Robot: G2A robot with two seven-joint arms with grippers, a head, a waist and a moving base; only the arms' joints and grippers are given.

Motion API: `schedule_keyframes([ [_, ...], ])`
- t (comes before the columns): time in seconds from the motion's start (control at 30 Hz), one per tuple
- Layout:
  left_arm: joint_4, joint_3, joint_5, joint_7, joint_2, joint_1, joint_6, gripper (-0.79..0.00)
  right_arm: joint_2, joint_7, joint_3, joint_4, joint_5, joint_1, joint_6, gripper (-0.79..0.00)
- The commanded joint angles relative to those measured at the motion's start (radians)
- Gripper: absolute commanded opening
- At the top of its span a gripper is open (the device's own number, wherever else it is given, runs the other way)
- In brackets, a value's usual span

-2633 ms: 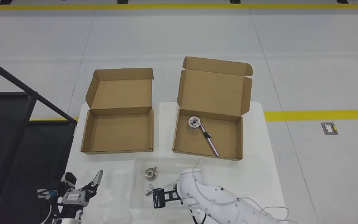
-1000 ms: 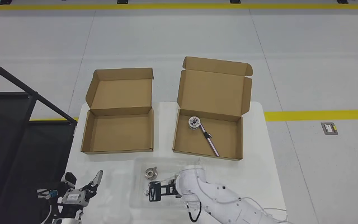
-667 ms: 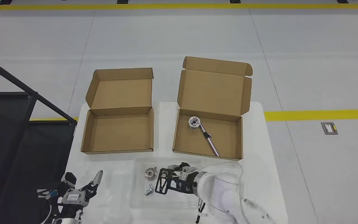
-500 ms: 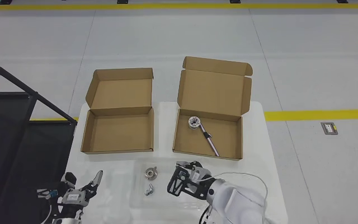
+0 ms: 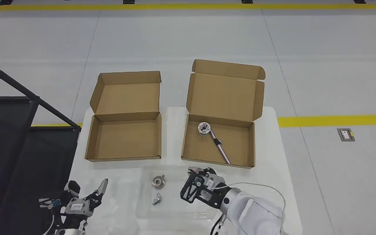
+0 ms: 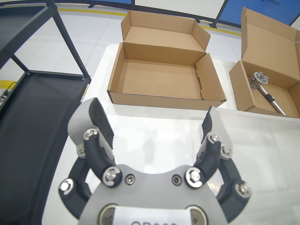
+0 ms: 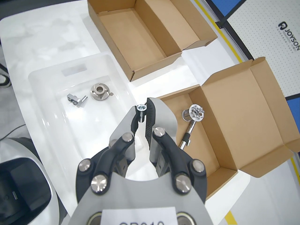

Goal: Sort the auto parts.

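- Plainly two boxes, both open: left box [image 5: 123, 140]; right box [image 5: 241, 148] with one shaft [image 5: 215, 141].
- Two parts in tray [image 7: 37, 76]: flange [image 5: 157, 181], small bracket [image 5: 156, 201], perhaps with a pin.
- Raised over tray beside right box: right gripper [image 7: 143, 115], pinched shut on one bolt [image 7: 141, 107].
- Raised at near-left corner of table [image 5: 270, 176]: left gripper [image 6: 152, 106], spread wide, holding nothing.

white arm [image 5: 252, 214], silver jaws, black ribbed pads [image 6: 100, 119].

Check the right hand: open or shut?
Shut on a small bolt. In the right wrist view the right hand pinches its head between both fingers, with a gap on either side of the threaded shank.
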Motion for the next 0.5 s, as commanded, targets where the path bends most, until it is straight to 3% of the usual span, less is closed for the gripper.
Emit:
schedule_keyframes([
  [0.0,0.000,0.000,0.000,0.000,0.000,0.000,0.000,0.000,-0.003,-0.048,0.053,0.022,0.099,0.009,0.062,-0.785],
  [0.13,0.000,0.000,0.000,0.000,0.000,0.000,0.000,0.000,-0.011,-0.130,0.153,0.123,0.286,0.045,0.177,-0.785],
  [0.3,0.000,0.000,0.000,0.000,0.000,0.000,0.000,0.000,-0.030,-0.084,0.157,0.324,0.373,0.164,0.325,-0.785],
  [0.37,0.000,0.000,0.000,0.000,0.000,0.000,0.000,0.000,-0.037,-0.050,0.133,0.417,0.307,0.225,0.399,-0.785],
  [0.47,0.000,0.000,0.000,0.000,0.000,0.000,0.000,0.000,-0.052,-0.025,0.077,0.547,0.285,0.309,0.425,-0.785],
])
